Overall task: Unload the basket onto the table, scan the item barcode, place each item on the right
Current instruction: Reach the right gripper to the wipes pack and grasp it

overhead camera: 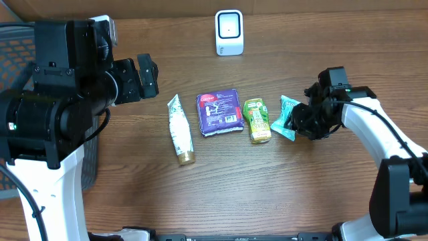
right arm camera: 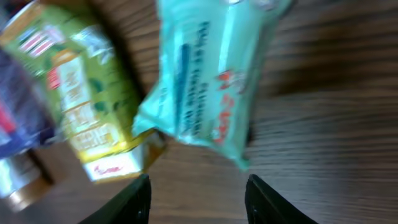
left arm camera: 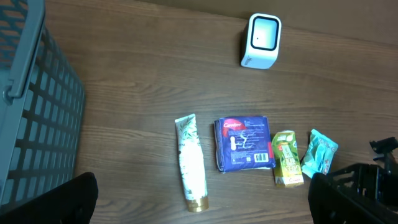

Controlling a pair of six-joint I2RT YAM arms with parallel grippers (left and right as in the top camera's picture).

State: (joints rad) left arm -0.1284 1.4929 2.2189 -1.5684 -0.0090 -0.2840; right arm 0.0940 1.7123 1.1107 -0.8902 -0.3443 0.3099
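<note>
1. Evidently the teal packet [overhead camera: 287, 118] lies at the row's right end, beside the green carton [overhead camera: 257, 120], nearest the right pincer [right arm camera: 198, 196].
2. Its jaws stand partly apart just short of the packet, gripping nothing.
3. The left pincer [overhead camera: 146, 77] hangs wide open, empty, clear of the scanner [overhead camera: 229, 32].

purple pack [left arm camera: 244, 143]: I can just make out "Carefree" in white script
teal packet [right arm camera: 211, 74]: print's too blurry
green carton [right arm camera: 81, 93]: same, unreadable
</note>
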